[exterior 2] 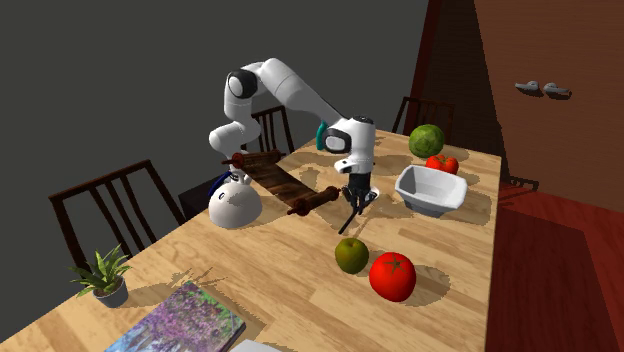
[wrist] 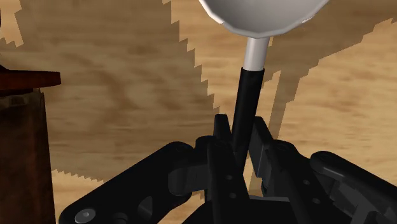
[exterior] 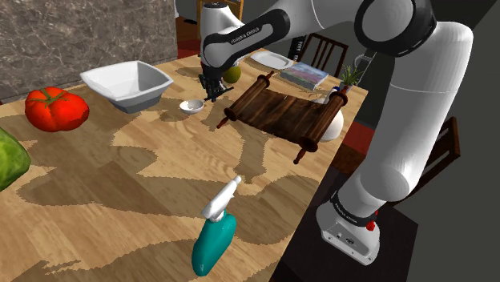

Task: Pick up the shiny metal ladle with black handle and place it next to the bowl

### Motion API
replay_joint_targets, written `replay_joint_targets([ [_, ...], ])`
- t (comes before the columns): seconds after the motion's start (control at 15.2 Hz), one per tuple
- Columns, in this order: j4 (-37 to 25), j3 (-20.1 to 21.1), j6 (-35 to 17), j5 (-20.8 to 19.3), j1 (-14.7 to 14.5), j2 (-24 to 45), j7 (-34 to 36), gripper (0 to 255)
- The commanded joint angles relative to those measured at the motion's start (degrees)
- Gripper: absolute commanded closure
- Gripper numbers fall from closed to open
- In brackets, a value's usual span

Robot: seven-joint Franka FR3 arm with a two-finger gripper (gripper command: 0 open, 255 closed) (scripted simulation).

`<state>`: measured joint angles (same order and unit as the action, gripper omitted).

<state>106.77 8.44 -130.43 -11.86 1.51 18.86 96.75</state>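
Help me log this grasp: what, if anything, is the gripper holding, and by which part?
The shiny metal ladle with a black handle, clasped between the two black fingers on the handle itself, short of the metal neck.

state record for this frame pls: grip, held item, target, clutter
grip: gripper shut on the black handle
held: ladle, shiny cup pointing away from the fingers
target: white bowl, ladle cup close beside it, not touching
clutter: scroll, tomato, teal spray bottle
surface: wooden table
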Motion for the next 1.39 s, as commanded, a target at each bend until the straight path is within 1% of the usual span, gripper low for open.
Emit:
replay_joint_targets([
  [0.0,0.4,-0.1,-0.9,-0.2,0.0,0.4,0.2,255],
  [0.46,0.4,-0.1,-0.9,-0.2,0.0,0.4,0.2,255],
  [0.53,0.4,-0.1,-0.9,-0.2,0.0,0.4,0.2,0],
  [0.86,0.4,-0.1,-0.8,-0.2,0.0,0.4,0.2,0],
  [1.12,-1.4,0.6,4.9,1.1,-0.1,-3.6,-0.6,0],
  [1.32,-1.4,0.6,4.9,1.1,-0.1,-3.6,-0.6,0],
])
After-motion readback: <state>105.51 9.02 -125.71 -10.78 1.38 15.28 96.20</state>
